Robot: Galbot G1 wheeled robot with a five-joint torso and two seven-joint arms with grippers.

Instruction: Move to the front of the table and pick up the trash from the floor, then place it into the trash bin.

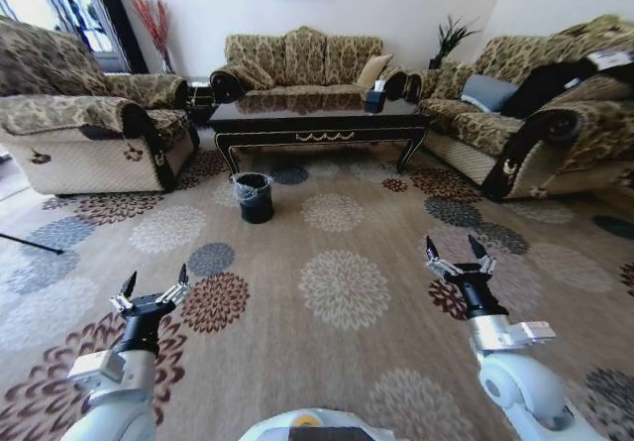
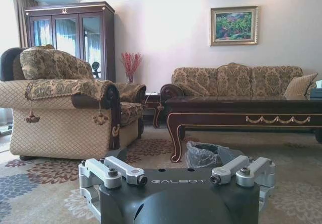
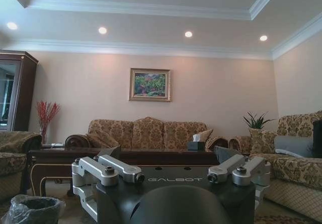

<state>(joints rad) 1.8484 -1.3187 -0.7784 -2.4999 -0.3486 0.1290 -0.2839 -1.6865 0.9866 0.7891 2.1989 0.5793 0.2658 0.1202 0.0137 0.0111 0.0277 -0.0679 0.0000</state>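
Observation:
The dark glossy table stands ahead across the patterned carpet floor, between the sofas. The black trash bin with its clear liner sits on the floor just in front of the table's left end. The left wrist view shows the trash bin below the table. The trash is out of view. My left gripper and my right gripper are held low in front of me above the carpet. Both are open with nothing between their fingers, far short of the bin.
An armchair stands at the left, a sofa behind the table and another sofa at the right. A tissue box sits on the table. A thin dark rod lies on the floor at far left.

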